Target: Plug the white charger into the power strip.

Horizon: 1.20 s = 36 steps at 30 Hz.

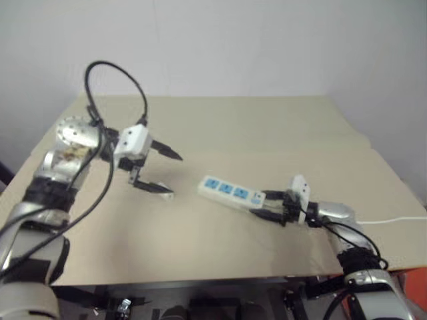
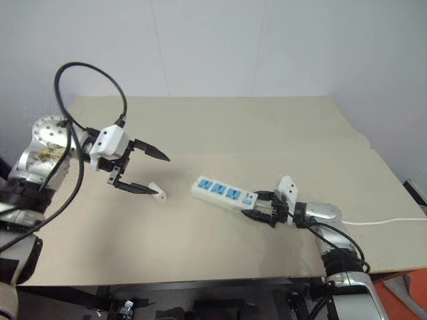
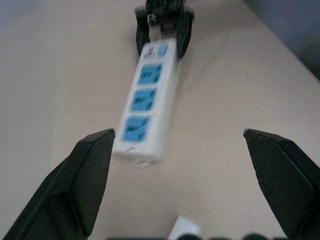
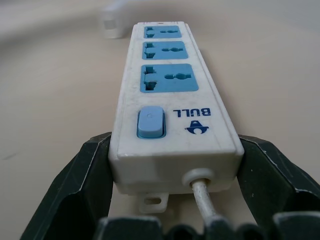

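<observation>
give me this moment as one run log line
left gripper: open, above white charger on table | right gripper: shut on power strip switch end | charger: not plugged in

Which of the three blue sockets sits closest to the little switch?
The socket at the cord end of the power strip, right beside the blue switch and the right gripper; the other two lie farther toward the white charger.

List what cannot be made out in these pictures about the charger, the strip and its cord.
- White charger: small in the eye views, lower finger of the left claw partly covers it; prongs not visible. In the left wrist view it is cut off by the edge.
- Power strip: far end blurred in the right wrist view.
- Cord: runs off the edge of the eye views; where it ends cannot be seen.
</observation>
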Motion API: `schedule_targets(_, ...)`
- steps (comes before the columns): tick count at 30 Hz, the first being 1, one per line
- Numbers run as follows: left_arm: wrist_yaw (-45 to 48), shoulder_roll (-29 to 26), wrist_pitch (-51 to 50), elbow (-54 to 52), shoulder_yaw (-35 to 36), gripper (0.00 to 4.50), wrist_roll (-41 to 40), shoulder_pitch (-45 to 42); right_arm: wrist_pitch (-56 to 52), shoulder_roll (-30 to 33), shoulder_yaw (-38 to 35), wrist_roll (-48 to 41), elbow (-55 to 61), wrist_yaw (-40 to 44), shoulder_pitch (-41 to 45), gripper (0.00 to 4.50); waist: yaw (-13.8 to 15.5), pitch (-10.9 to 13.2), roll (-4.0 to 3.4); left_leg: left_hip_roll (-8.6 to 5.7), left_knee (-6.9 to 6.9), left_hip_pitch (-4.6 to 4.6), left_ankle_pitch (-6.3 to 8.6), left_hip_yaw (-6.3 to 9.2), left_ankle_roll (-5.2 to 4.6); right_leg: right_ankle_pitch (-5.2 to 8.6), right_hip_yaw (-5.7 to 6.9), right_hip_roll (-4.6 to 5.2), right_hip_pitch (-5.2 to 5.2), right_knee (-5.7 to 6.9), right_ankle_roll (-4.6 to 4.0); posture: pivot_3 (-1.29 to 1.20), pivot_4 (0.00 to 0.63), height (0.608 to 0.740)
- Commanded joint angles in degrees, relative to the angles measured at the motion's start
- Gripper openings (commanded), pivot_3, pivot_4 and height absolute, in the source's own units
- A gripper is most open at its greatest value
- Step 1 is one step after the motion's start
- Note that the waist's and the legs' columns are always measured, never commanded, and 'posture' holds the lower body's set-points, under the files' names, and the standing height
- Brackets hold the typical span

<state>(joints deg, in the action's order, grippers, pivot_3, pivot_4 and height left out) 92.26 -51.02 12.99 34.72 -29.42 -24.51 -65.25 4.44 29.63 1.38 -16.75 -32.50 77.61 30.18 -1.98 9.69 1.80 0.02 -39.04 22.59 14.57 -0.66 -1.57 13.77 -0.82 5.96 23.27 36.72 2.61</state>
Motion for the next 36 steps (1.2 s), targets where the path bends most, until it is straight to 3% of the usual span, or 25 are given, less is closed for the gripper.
schedule_targets(1,0.24,-0.44,7.82,7.05,-12.23,4.50,-0.34,-8.03,6.57,0.19,1.58,0.66,-2.84,6.74,0.71,3.42,-0.07,0.01,0.00,0.00,0.00,-0.01,0.00,0.00,0.00,0.00,-0.01,0.00,0.01,0.00,0.01,0.00,0.150,0.740)
schedule_targets(8,0.24,2.76,24.29,17.42,-40.96,4.50,3.77,-23.44,9.90,-0.93,4.60,4.20,-7.02,8.39,2.47,3.42,-0.29,0.06,0.06,-0.01,-0.04,-0.02,0.01,-0.02,-0.01,0.03,-0.07,-0.01,0.02,0.00,0.05,0.00,0.150,0.740)
schedule_targets(13,0.24,6.32,32.08,23.00,-51.22,4.50,6.77,-27.13,10.00,-1.26,5.54,5.89,-7.93,6.89,2.60,3.42,-0.44,0.06,0.06,0.03,-0.06,-0.04,0.02,-0.03,-0.03,0.04,-0.10,-0.04,0.02,0.01,0.06,0.00,0.150,0.740)
schedule_targets(24,0.24,14.42,40.17,31.41,-49.42,4.50,14.62,-24.56,7.07,-1.99,6.03,6.39,-4.36,3.09,0.48,3.42,-0.63,0.07,0.09,0.13,-0.16,-0.11,0.04,-0.04,-0.08,0.04,-0.18,-0.15,-0.01,0.04,0.06,0.00,0.150,0.740)
schedule_targets(30,0.24,18.07,42.98,36.01,-41.82,4.50,26.49,-22.42,6.13,-2.24,6.25,7.02,-2.53,0.58,-0.85,3.42,-0.59,0.06,0.11,0.15,-0.17,-0.17,0.05,-0.07,-0.08,0.03,-0.20,-0.17,-0.06,0.04,0.05,0.00,0.150,0.740)
schedule_targets(36,0.24,19.94,41.29,37.01,-35.51,4.50,31.96,-20.30,5.09,-2.24,6.22,7.13,-1.69,-1.08,-1.39,3.42,-0.63,0.06,0.12,0.19,-0.17,-0.20,0.05,-0.07,-0.08,0.03,-0.21,-0.21,-0.07,0.06,0.05,0.00,0.150,0.740)
